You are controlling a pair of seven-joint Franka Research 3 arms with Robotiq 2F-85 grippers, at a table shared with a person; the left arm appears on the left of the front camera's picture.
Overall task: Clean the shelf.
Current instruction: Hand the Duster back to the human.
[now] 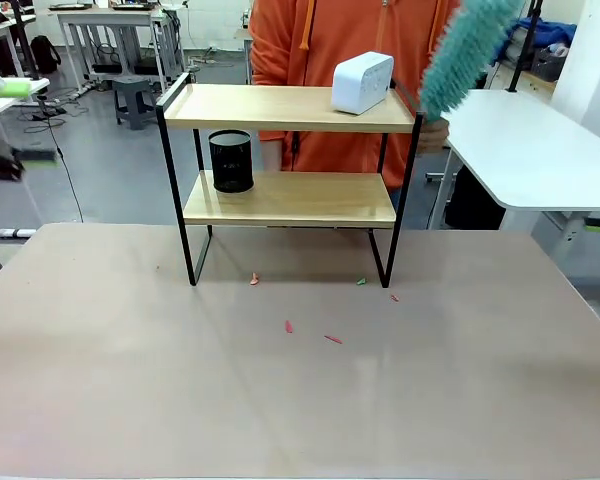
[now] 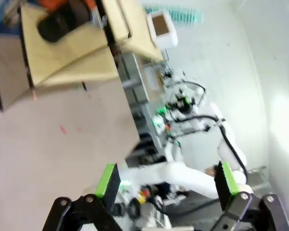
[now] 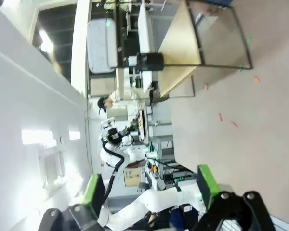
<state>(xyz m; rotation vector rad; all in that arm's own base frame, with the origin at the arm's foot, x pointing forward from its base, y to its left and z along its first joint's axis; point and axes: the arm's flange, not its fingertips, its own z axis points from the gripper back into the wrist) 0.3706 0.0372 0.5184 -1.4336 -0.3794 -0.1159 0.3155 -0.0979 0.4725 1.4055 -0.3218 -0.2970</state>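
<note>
Shelf (image 1: 290, 110) sits at the table's back edge, cup (image 1: 231, 160) on the lower board, white box (image 1: 362, 82) on top. The person holds the teal duster (image 1: 465, 55) at its right end, so we judge dusting is theirs. Left gripper (image 2: 166, 185) and right gripper (image 3: 149, 190) are spread wide, holding nothing. Next, probably clearing the red scraps (image 1: 288, 326).

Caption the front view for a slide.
Person holds a teal duster beside the shelf, which carries a white box above and black cup below.
</note>
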